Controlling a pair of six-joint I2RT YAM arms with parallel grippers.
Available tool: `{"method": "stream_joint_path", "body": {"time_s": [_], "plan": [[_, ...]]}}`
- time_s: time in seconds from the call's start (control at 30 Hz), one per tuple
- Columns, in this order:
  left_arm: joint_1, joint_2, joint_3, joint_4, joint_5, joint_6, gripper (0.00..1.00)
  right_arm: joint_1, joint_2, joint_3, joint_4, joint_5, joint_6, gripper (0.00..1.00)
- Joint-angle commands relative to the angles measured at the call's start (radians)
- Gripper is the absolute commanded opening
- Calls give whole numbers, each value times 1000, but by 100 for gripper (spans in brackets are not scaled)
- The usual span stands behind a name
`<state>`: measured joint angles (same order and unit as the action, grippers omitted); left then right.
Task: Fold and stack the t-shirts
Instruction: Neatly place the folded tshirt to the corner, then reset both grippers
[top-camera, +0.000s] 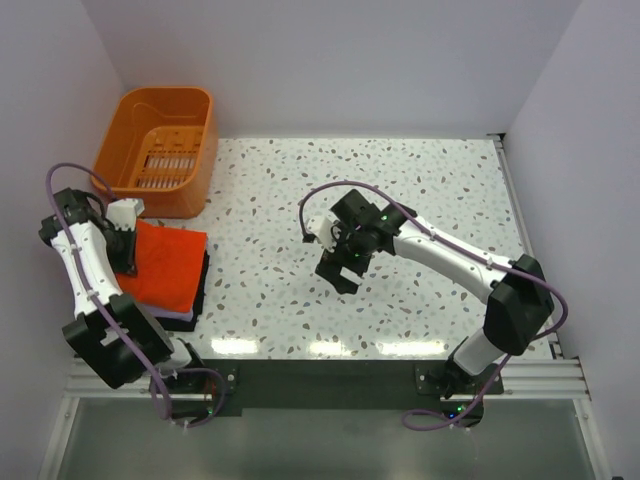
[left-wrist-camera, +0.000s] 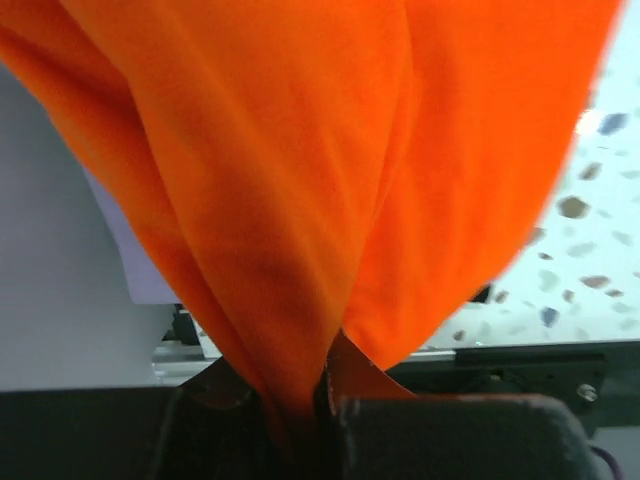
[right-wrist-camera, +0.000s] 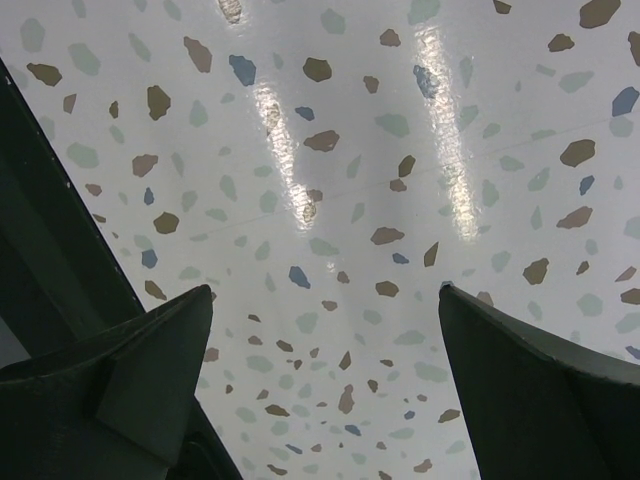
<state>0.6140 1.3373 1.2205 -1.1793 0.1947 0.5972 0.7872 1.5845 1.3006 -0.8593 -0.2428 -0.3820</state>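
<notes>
**Orange shirt on the pile, left end effector clamped on its edge**

The orange shirt (top-camera: 165, 265) lies as a flat folded rectangle at the left side of the table (top-camera: 400, 180). It sits on top of the lavender shirt (top-camera: 172, 316), of which only a pale strip shows along the near edge. A dark layer also peeks out at the pile's right side.

The step in hand looks like the stacking itself, close to its end: the fold is made and the top shirt sits fairly square over the one below. The next move probably calls for letting go of the cloth and lifting clear without dragging the top layer askew.

The left end effector (top-camera: 125, 257) is at the orange shirt's left edge. Its wrist view shows orange cloth pinched tight between the fingers (left-wrist-camera: 430, 430), with folds filling the frame. The right end effector (top-camera: 342, 268) hovers over bare table, well apart from the pile, jaws wide and holding nothing. The basket (top-camera: 160, 145) stands just beyond the pile.
</notes>
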Motion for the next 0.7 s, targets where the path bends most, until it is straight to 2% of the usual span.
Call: {"method": "stream_joint_path", "body": {"time_s": [0.0,0.1,0.13,0.2,0.3,0.4,0.53,0.67], "plan": [[44,23,-65,165,-96,73,0,3,-37,0,-12,23,-14,99],[59,39,-84,224,-127,114,40,-3,-34,6,-6,39,-8,99],[61,37,-76,224,-112,140,72,-8,-37,9,-4,39,-5,98],[59,13,-34,215,-45,159,97,-28,-46,14,15,42,14,99],[32,-18,60,195,40,162,100,-87,-58,44,34,31,38,99],[-77,-17,161,182,48,106,100,-193,-60,98,48,-10,104,99],[-308,40,296,211,41,-37,100,-342,-46,176,62,-61,169,99],[-491,187,457,256,22,-167,100,-522,-43,218,75,-104,218,99]]}}
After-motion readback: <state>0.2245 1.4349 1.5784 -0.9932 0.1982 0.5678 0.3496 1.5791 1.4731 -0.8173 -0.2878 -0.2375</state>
